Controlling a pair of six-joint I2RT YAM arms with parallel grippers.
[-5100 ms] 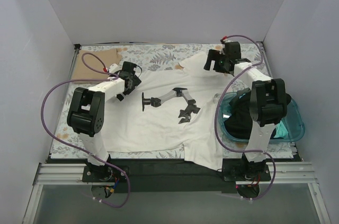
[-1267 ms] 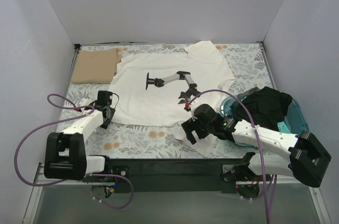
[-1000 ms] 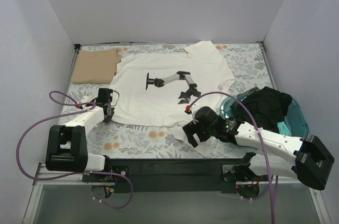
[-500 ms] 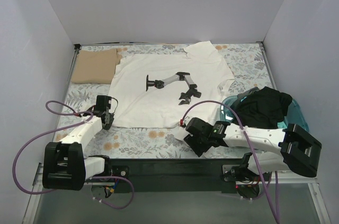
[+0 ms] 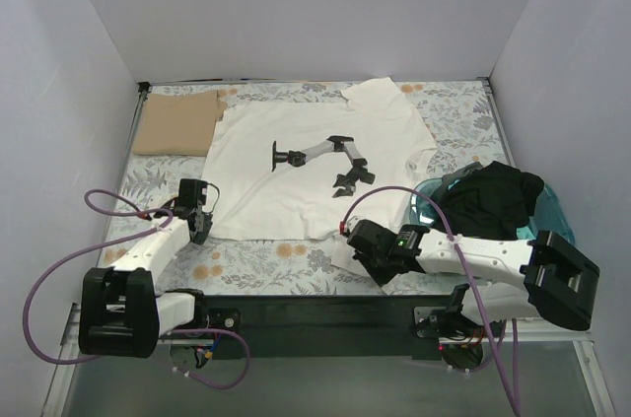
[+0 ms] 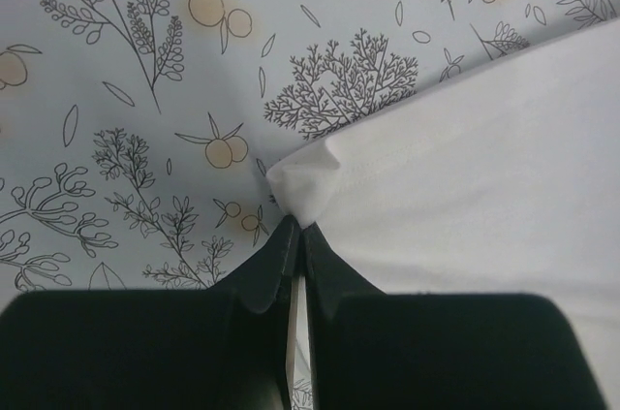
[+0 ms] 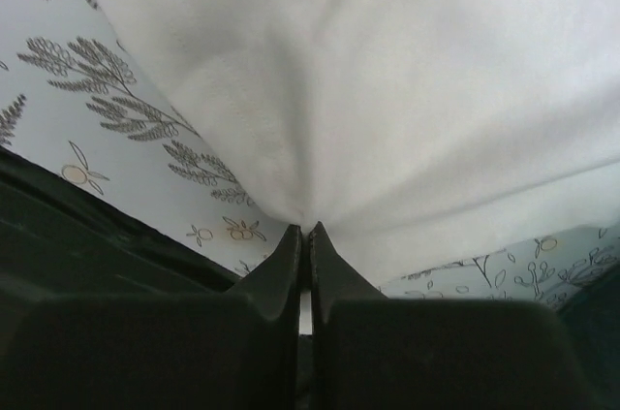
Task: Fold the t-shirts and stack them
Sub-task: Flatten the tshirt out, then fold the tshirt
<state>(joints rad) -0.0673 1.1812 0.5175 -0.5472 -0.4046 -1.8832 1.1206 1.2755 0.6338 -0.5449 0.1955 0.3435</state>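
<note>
A white t-shirt (image 5: pixel 296 180) with a black robot-arm print lies spread on the floral tablecloth (image 5: pixel 266 257). Its lower right part trails toward the table's front edge. My left gripper (image 5: pixel 202 225) is at the shirt's near-left corner. In the left wrist view the left gripper (image 6: pixel 295 226) is shut on that folded-over corner of the shirt (image 6: pixel 465 168). My right gripper (image 5: pixel 367 261) is low at the shirt's near-right part. In the right wrist view the right gripper (image 7: pixel 307 228) is shut on a bunched pinch of the shirt (image 7: pixel 387 71).
A tan folded cloth (image 5: pixel 175 123) lies at the back left corner. A teal bin (image 5: pixel 552 230) holding dark clothes (image 5: pixel 488 195) stands at the right, beside the right arm. The table's black front edge (image 5: pixel 296 304) runs just below both grippers.
The right gripper was open a second ago and has shut on the shirt's near-right part. The left gripper also shut on its corner and shifted slightly nearer.
</note>
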